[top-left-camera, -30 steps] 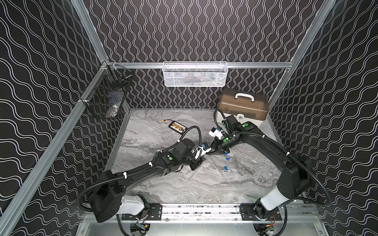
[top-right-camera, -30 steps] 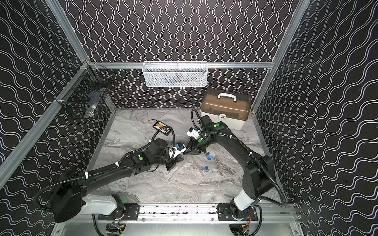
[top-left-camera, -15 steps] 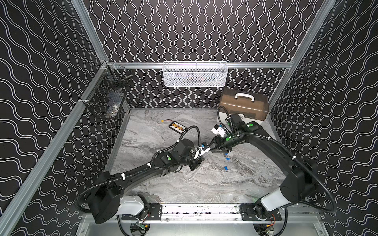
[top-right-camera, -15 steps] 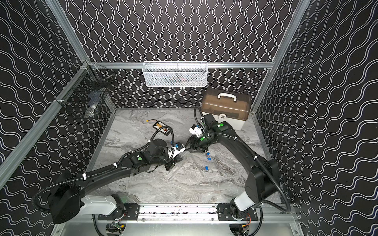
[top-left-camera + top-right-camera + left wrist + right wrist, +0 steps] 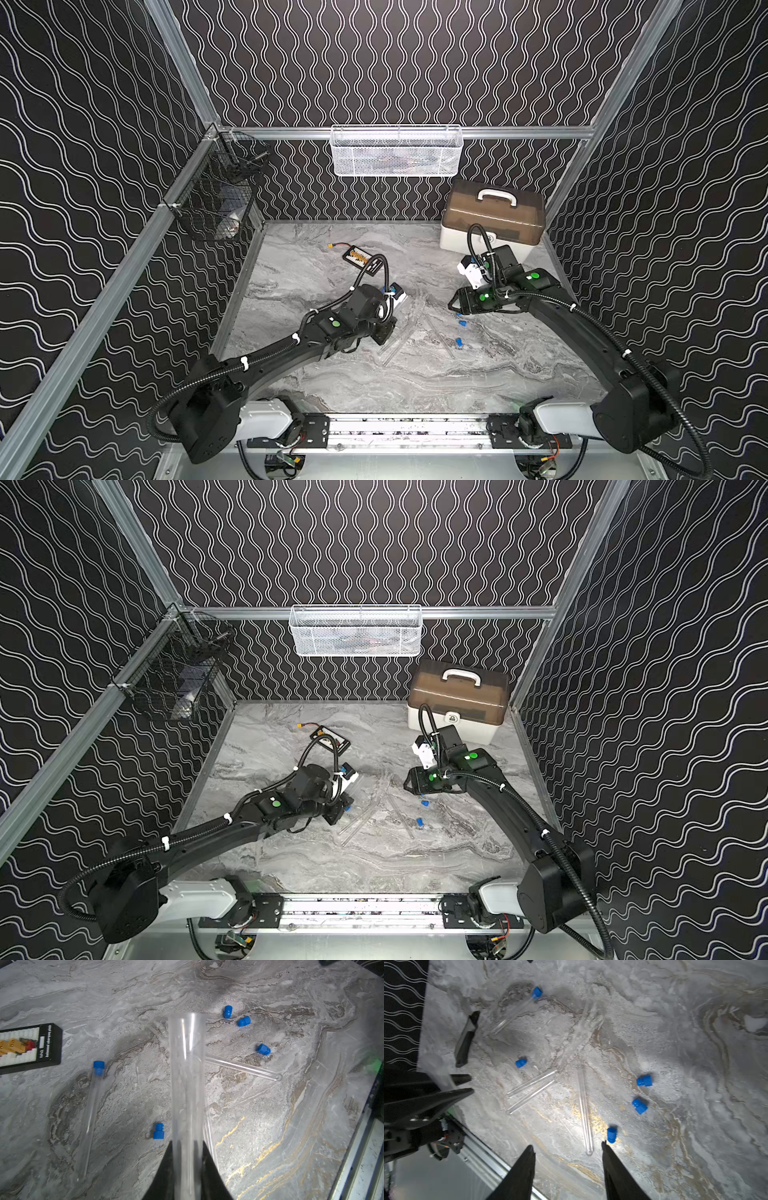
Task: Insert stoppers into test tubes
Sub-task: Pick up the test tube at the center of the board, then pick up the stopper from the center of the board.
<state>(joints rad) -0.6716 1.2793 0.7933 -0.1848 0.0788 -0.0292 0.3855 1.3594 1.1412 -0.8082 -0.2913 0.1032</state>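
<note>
A: Clear test tube, mouth open, clamped in left hand over mid worktop. Rest?
B: Blue stoppers loose among lying tubes; capped tube off aside. Right hand spread, empty. Bare marble toward front rail.

Both top views: high, frontal, looking down over whole marble table. Wrist views: close, downward, sharing loose stoppers.

Test tubes at table centre, stoppers mostly just right of them, battery board behind, case in back-right corner
</note>
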